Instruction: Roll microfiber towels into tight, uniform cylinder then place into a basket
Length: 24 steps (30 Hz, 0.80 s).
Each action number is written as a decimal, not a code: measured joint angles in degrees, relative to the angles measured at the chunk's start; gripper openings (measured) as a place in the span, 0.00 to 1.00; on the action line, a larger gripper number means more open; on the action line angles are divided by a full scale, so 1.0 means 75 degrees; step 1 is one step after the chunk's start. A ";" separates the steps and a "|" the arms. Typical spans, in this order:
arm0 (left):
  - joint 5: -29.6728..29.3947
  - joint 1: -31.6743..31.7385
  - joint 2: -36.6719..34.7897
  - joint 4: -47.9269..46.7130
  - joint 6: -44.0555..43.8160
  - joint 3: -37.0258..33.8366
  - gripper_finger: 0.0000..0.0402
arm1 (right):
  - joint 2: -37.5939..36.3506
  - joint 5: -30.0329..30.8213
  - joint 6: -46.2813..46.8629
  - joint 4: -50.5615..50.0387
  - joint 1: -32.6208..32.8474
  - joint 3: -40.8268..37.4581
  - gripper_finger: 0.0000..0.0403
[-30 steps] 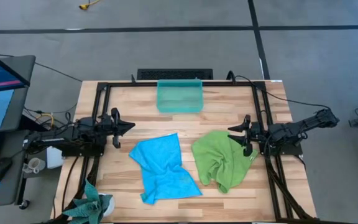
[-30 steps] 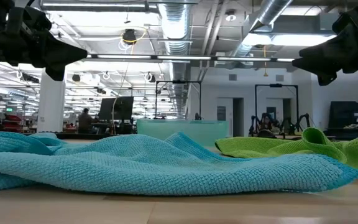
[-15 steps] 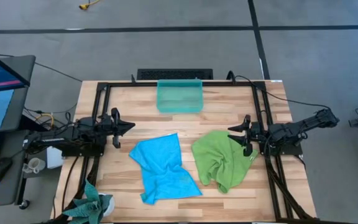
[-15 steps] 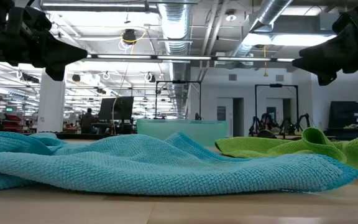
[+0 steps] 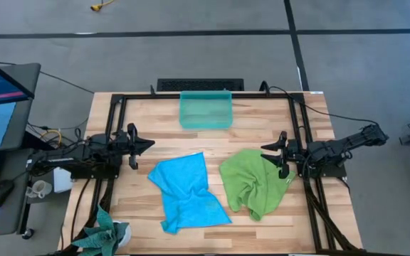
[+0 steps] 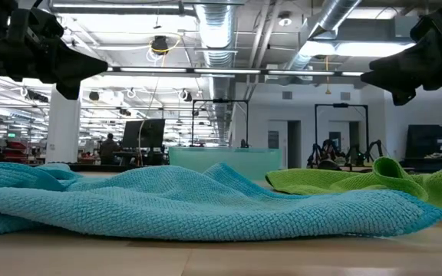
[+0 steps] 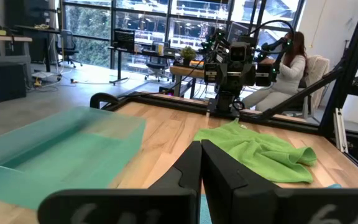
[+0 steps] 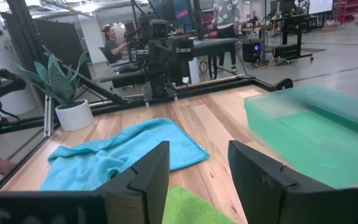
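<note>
1. The blue towel [image 5: 186, 193] was a bright sky-blue microfiber cloth, spread loosely and unrolled on the wooden table [image 5: 262, 121], with a straight upper edge and a more wrinkled lower part.
2. The green towel [image 5: 253, 182] was a lime-green cloth, crumpled into soft folds and unrolled, lying just beside the blue towel without clearly overlapping it in the high view.
3. The basket [image 5: 205, 109] was a translucent teal-green rectangular tub with low walls, standing upright at the far edge of the table, with nothing visible inside it.
4. The left gripper [image 5: 146, 146] hovered above the table with its jaws pressed together and nothing between them. The blue towel lay just ahead of and to one side of the closed fingertips; the basket lay farther off, ahead and toward the far edge.
5. The right gripper [image 5: 266, 153] hovered with its jaws partly open and nothing held. The green towel lay directly below and in front of the open jaws, its near folds under the fingertips; in the low view the gripper was clear of the cloth.
6. The two grippers faced each other across the table, with both towels lying between them.
</note>
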 joint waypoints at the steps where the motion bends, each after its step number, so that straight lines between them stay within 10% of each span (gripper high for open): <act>1: 0.0000 -0.0003 0.0000 0.0000 0.0000 -0.0003 0.00 | 0.0001 0.0000 -0.0001 0.0000 -0.0003 0.0000 0.46; 24: 0.0000 -0.0003 0.0000 -0.0001 0.0000 -0.0001 0.00 | 0.0001 0.0000 -0.0348 0.0134 -0.0003 0.0001 0.46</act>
